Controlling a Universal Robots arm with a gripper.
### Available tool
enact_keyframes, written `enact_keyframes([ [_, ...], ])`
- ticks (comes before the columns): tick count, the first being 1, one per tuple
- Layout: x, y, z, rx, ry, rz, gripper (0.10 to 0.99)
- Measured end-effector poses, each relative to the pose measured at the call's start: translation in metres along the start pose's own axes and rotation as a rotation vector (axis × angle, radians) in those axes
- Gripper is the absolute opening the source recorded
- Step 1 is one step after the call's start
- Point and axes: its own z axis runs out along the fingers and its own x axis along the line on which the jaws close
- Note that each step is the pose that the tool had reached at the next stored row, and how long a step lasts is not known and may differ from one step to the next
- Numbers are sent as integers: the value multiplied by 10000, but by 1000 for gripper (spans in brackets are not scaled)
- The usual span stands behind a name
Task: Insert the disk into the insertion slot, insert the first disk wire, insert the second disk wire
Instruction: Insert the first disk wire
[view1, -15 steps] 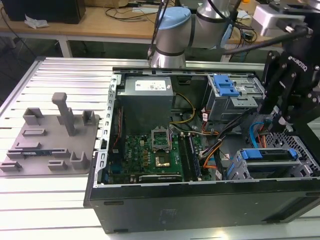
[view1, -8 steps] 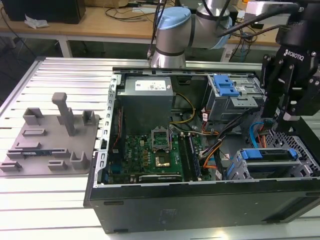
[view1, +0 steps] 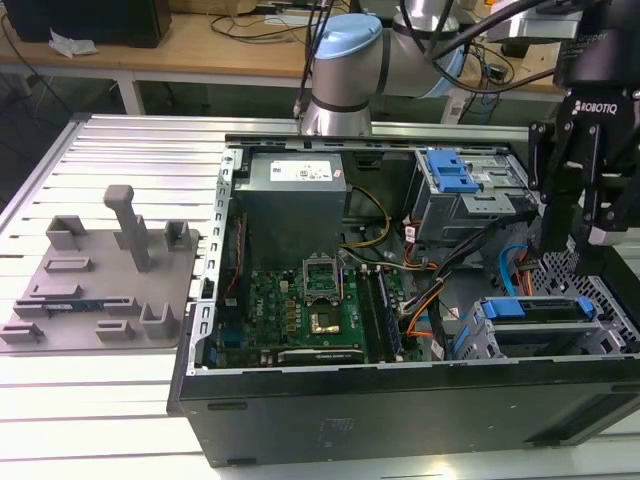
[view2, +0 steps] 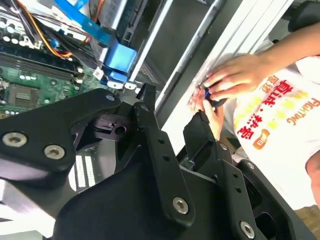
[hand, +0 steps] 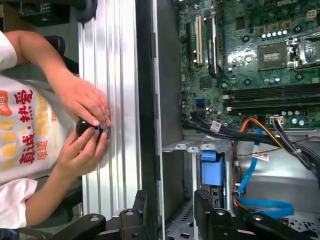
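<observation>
At the exterior view's right, the gripper (view1: 577, 238) hangs above the open computer case (view1: 300, 420), its fingers spread wide with nothing between them (the gap is plain in both wrist views). Just below it, in the lower right of the frame, the disk (view1: 535, 309) lies in the insertion slot (view1: 605, 290), its blue frame uppermost. In the first wrist view a person's hands (hand: 87, 107) rest on the ribbed table (hand: 117, 50) beside the case.

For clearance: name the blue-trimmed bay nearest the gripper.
The blue-framed bay just below the gripper in the exterior view; the blue-latched bay sits farther off, toward that view's left.
</observation>
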Motion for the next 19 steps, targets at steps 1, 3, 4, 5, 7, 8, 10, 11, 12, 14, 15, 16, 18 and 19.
enact_keyframes([
  [1, -22, -29, 4, -2, -16, 4, 502],
  [3, -81, -147, -5, -2, -17, 3, 502],
  [4, -130, -262, -20, -2, -14, 3, 502],
  [5, -151, -294, -25, -2, -13, 4, 502],
  [7, -184, -351, -32, -2, -3, 4, 502],
  [8, -200, -376, -35, -2, 3, 3, 502],
  [10, -232, -424, -42, -2, 31, 4, 502],
  [11, -258, -446, -45, 0, 104, 4, 502],
  [12, -281, -452, -53, 4, 246, 4, 502],
  [14, -314, -452, -66, 12, 661, 9, 502],
  [15, -319, -451, -66, 19, 813, 22, 502],
  [16, -321, -451, -64, 24, 858, 68, 502],
  [18, -325, -453, -59, -63, 864, 351, 502],
  [19, -326, -452, -58, -102, 861, 452, 502],
])
